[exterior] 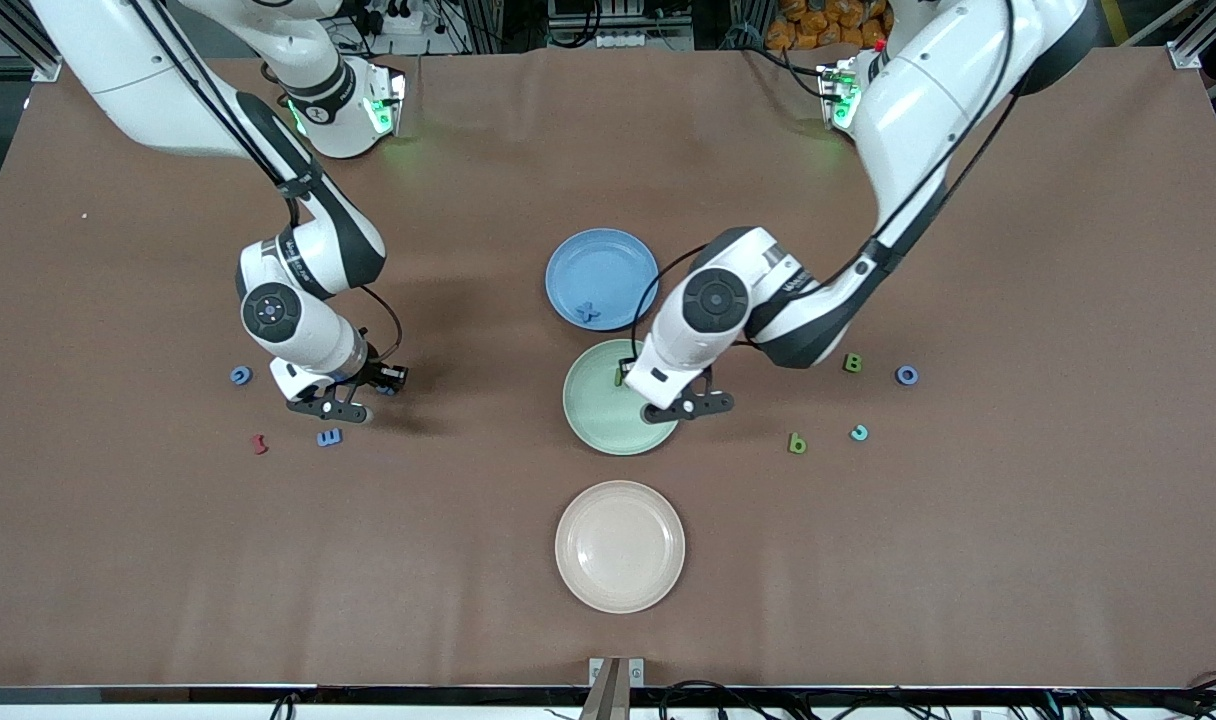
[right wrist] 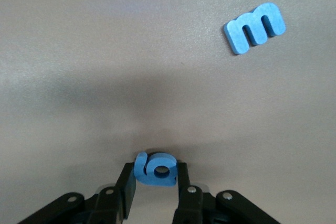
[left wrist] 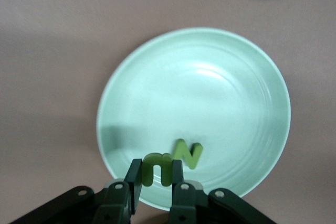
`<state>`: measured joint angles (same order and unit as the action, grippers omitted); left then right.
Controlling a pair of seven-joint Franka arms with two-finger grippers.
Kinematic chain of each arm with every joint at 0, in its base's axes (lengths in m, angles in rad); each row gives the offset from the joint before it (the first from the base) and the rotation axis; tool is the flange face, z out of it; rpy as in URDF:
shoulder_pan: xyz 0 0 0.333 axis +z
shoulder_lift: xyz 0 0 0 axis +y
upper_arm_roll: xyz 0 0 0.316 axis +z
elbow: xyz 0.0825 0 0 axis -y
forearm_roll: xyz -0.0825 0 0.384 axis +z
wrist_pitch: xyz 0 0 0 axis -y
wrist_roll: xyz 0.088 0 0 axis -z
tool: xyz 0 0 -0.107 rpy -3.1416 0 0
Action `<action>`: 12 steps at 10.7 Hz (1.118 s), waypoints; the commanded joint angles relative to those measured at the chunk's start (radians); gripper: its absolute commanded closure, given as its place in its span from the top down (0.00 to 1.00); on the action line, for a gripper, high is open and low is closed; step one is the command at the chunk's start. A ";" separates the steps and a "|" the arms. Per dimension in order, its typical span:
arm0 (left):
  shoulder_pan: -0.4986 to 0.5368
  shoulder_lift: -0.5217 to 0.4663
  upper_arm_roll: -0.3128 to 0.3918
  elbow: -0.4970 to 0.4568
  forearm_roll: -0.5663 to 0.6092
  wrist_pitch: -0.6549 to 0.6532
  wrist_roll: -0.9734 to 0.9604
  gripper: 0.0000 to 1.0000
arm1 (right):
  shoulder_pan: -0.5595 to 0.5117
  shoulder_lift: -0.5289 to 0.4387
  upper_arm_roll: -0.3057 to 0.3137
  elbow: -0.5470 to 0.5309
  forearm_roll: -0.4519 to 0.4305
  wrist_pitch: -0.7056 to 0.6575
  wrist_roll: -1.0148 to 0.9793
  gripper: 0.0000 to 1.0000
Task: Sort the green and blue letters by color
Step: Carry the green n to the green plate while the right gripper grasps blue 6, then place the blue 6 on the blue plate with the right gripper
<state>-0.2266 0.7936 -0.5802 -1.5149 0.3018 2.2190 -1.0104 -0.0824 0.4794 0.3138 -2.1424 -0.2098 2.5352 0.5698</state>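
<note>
Hand status: the left hand (left wrist: pixel 156 178) grips a green u (left wrist: pixel 156 169) over the green plate (exterior: pixel 593 425), just above a green N (left wrist: pixel 187 153) lying in that plate. The right hand (right wrist: pixel 156 182) is clamped on a blue g (right wrist: pixel 155 169) low over the counter (exterior: pixel 168 560), near a blue m (exterior: pixel 329 437). A blue X (exterior: pixel 588 312) lies in the blue plate (exterior: pixel 608 255). A green B (exterior: pixel 853 363), blue O (exterior: pixel 906 375) and green b (exterior: pixel 796 443) lie toward the left arm's end.
</note>
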 commanded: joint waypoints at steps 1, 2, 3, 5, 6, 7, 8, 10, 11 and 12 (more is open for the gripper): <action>-0.155 0.024 0.138 0.030 -0.020 0.060 -0.076 0.00 | 0.003 -0.014 -0.001 0.003 -0.020 -0.012 0.031 0.23; -0.160 0.029 0.148 0.029 -0.018 0.065 -0.074 0.00 | 0.007 -0.031 -0.001 0.003 -0.014 -0.029 0.032 0.23; -0.158 0.029 0.148 0.029 -0.018 0.065 -0.074 0.58 | 0.022 -0.059 0.001 0.003 -0.011 -0.064 0.044 0.23; -0.146 0.016 0.148 0.029 -0.017 0.065 -0.076 0.99 | 0.088 -0.096 0.007 0.003 0.015 -0.095 0.094 0.23; -0.142 0.007 0.148 0.029 -0.007 0.065 -0.068 1.00 | 0.143 -0.100 0.007 0.007 0.067 -0.095 0.114 0.24; -0.137 -0.006 0.148 0.029 -0.001 0.065 -0.062 1.00 | 0.188 -0.108 0.010 0.018 0.099 -0.096 0.123 0.24; -0.101 -0.029 0.148 0.025 0.003 0.062 -0.039 1.00 | 0.238 -0.110 0.010 0.025 0.105 -0.095 0.151 0.24; -0.002 -0.077 0.120 0.016 -0.007 0.007 0.080 1.00 | 0.341 -0.107 0.010 0.056 0.107 -0.093 0.232 0.24; 0.039 -0.094 0.109 0.015 -0.009 -0.022 0.137 1.00 | 0.402 -0.096 0.010 0.076 0.107 -0.093 0.283 0.24; 0.071 -0.111 0.108 -0.004 -0.009 -0.045 0.220 1.00 | 0.461 -0.084 0.011 0.091 0.105 -0.082 0.338 0.24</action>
<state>-0.2306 0.7420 -0.4502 -1.4709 0.3018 2.2292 -0.9274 0.2721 0.3871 0.3310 -2.0857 -0.1187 2.4566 0.8099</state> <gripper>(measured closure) 0.000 0.634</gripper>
